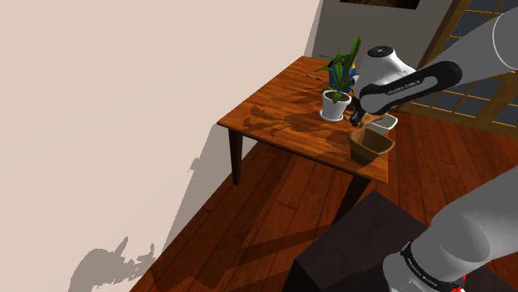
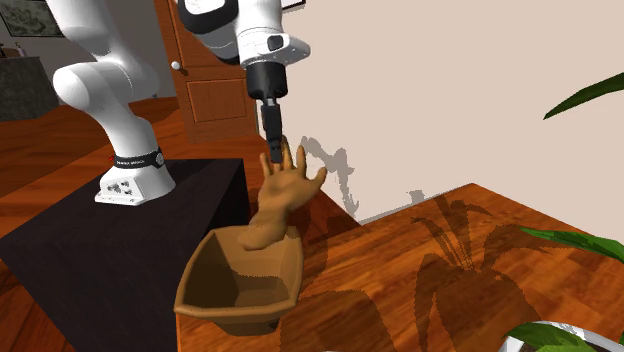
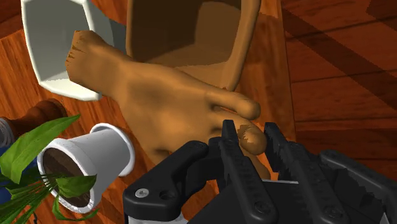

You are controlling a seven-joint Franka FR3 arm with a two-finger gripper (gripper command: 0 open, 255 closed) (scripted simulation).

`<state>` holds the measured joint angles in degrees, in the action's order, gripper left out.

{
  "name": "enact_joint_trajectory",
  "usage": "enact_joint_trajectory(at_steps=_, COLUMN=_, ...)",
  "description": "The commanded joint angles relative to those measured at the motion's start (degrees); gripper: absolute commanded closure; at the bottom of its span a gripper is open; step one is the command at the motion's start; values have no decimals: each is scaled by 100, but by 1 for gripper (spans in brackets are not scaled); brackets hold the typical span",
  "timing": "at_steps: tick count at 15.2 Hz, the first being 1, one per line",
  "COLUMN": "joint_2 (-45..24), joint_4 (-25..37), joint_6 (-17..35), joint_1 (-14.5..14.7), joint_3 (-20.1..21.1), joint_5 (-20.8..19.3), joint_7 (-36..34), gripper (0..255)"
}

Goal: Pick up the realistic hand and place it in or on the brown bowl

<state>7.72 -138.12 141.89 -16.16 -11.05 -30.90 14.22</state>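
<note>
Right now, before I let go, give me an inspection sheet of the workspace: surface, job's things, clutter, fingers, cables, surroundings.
Surface: wooden table, with plant shadows across it.
Job's things: realistic hand upright, digits spread upward, wrist end down at the rim of the brown bowl; cannot tell whether it rests inside. The bowl sits at the table's edge.
Clutter: potted plant in a white pot; white bowl beside the brown bowl.
Grippers: gripper, fingers shut on one digit of the hand.
Cables: nothing seen.
Surroundings: wooden floor, beige wall, wooden door, dark stand.
</note>
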Motion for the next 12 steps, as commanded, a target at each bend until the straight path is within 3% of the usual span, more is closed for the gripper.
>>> enact_joint_trajectory(at_steps=1, joint_2=241, joint_4=-287, joint_6=144, joint_1=-149, joint_3=-176, joint_5=-82, joint_7=234, gripper=255)
enact_joint_trajectory(at_steps=7, joint_2=875, joint_4=-856, joint_6=322, joint_1=-514, joint_3=-669, joint_5=-264, joint_7=914, gripper=255)
enact_joint_trajectory(at_steps=12, joint_2=569, joint_4=-993, joint_6=750, joint_1=-589, joint_3=-687, joint_5=-470, joint_7=689, gripper=255)
